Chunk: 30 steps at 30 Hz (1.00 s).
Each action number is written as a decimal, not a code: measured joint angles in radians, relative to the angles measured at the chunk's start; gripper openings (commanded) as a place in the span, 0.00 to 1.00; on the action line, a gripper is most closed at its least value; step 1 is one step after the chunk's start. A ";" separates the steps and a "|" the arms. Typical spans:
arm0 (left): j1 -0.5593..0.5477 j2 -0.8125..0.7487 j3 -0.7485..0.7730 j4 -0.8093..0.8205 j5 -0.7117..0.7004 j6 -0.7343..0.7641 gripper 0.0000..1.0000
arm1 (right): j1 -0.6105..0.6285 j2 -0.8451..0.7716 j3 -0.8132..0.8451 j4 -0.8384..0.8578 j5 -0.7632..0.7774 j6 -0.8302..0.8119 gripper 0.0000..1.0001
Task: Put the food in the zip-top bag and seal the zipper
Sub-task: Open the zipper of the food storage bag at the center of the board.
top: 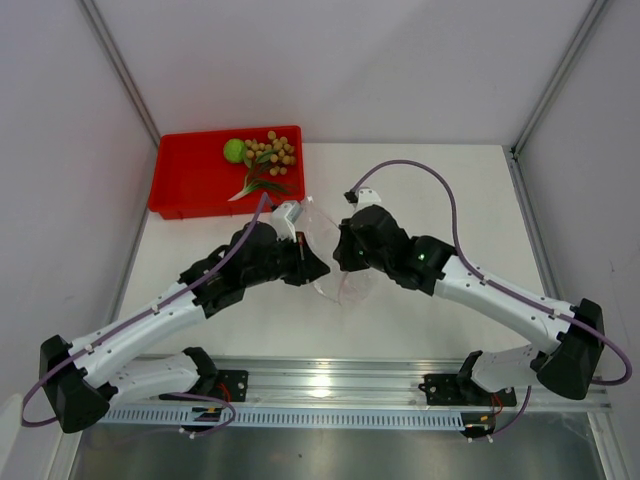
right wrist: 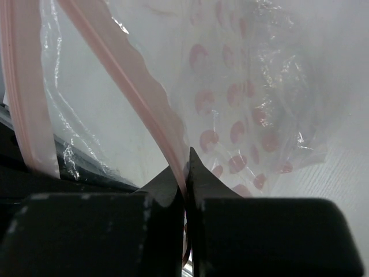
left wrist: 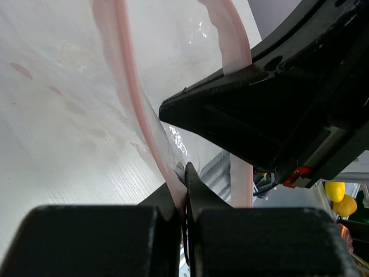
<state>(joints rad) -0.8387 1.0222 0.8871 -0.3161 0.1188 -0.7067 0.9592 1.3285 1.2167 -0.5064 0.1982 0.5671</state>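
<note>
The clear zip-top bag [top: 335, 262] hangs between my two grippers at the table's middle, its mouth held apart. My left gripper [top: 312, 264] is shut on one pinkish zipper lip [left wrist: 134, 98]. My right gripper [top: 345, 256] is shut on the other zipper lip [right wrist: 138, 86]; the bag's clear wall with pink dots [right wrist: 236, 127] shows behind it. The lime-green fruit [top: 234, 150], the bunch of tan-brown fruits [top: 273, 151] and the green leaf sprig [top: 257, 185] lie in the red tray [top: 190, 185] at the back left, apart from the bag.
The red tray stands at the table's back left corner. Metal frame posts [top: 120, 70] rise at both back corners. A metal rail [top: 330, 385] runs along the near edge by the arm bases. In the left wrist view the right gripper's black body [left wrist: 277, 109] is close opposite.
</note>
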 measured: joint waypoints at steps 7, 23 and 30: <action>0.000 -0.001 0.000 -0.010 -0.017 0.010 0.01 | -0.036 -0.009 0.003 -0.068 0.036 -0.031 0.00; 0.008 0.009 0.000 0.003 -0.013 0.017 0.01 | -0.165 -0.143 -0.064 -0.131 -0.012 -0.101 0.00; 0.009 0.059 0.018 -0.005 -0.020 0.037 0.45 | -0.154 -0.129 -0.050 -0.188 0.047 -0.088 0.00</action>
<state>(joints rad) -0.8299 1.0813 0.9051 -0.3206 0.0986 -0.6697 0.8051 1.1995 1.1667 -0.6941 0.2447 0.4789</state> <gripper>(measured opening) 0.280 0.003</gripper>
